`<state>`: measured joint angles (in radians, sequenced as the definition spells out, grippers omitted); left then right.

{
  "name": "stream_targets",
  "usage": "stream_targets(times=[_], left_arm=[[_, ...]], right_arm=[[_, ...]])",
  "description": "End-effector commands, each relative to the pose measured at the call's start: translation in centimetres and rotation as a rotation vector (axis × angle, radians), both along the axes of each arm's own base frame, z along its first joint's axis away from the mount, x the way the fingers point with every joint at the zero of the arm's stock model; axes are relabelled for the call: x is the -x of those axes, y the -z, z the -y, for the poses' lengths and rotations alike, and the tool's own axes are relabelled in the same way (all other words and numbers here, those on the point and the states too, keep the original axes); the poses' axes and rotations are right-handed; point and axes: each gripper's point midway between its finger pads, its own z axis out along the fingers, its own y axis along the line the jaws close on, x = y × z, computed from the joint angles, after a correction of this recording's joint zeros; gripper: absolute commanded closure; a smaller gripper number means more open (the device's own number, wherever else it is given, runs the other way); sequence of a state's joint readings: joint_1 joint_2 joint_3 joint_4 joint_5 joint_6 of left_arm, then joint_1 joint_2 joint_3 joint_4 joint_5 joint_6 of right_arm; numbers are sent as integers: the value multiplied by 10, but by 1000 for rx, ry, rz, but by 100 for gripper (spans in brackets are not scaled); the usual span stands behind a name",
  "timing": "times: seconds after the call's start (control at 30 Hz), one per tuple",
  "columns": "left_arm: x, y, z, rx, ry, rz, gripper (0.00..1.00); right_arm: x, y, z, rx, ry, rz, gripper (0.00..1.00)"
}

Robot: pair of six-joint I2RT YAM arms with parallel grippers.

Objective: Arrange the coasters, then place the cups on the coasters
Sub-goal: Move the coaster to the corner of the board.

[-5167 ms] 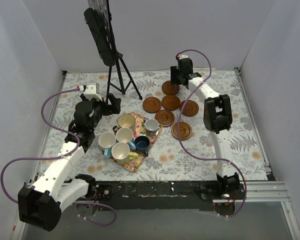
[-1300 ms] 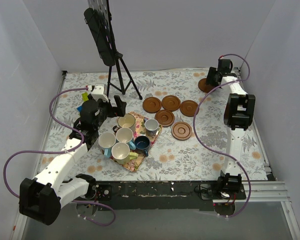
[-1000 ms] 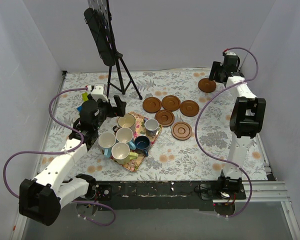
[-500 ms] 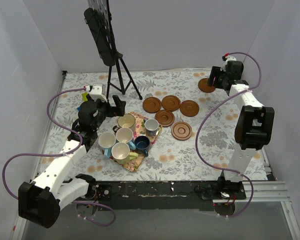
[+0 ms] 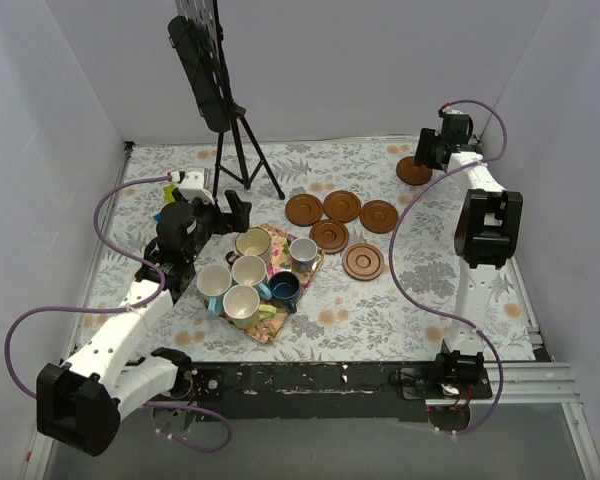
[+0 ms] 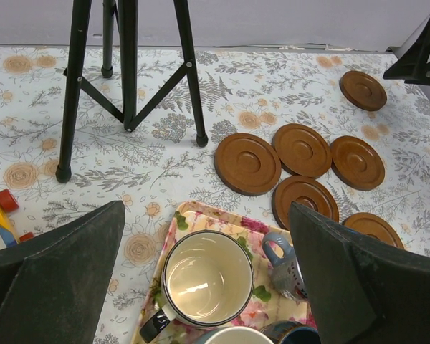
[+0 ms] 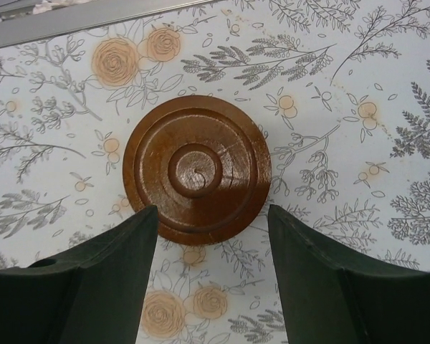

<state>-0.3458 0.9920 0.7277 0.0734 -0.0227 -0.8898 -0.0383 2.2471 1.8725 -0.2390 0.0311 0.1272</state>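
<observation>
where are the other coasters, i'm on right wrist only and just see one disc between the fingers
Observer: Five more coasters lie grouped to the left of your coaster.
Operator: any cups on them
Observer: None. All six cups are bunched at the floral mat, further left than that group.
Operator: and the left arm
Observer: The left gripper is open, hovering near the cream cup at the mat's far end.
</observation>
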Motion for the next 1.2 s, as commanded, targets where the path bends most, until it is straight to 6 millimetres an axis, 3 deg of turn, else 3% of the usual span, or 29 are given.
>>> stream_targets(times=[0.0, 0.17, 0.43, 0.63, 0.8, 1.17], left_arm=[[-1, -4, -2, -8, -12, 7, 2], [-3, -3, -3, -21, -18, 3, 2], [-3, -1, -2, -23, -14, -5, 2], [-3, -2, 0, -18, -6, -3, 2], [-3, -1, 1, -17, -4, -6, 2], [-3, 0, 1, -20, -2, -10, 2]], right_arm=[[-20, -1, 11, 42, 26, 12, 29], [-33, 15, 15, 47, 45, -10, 32], [-29, 43, 26, 63, 113, -62, 33], [-27, 52, 29, 84, 108, -85, 35], [-24, 61, 38, 73, 118, -106, 46], [-18, 68, 62, 97, 191, -128, 49]])
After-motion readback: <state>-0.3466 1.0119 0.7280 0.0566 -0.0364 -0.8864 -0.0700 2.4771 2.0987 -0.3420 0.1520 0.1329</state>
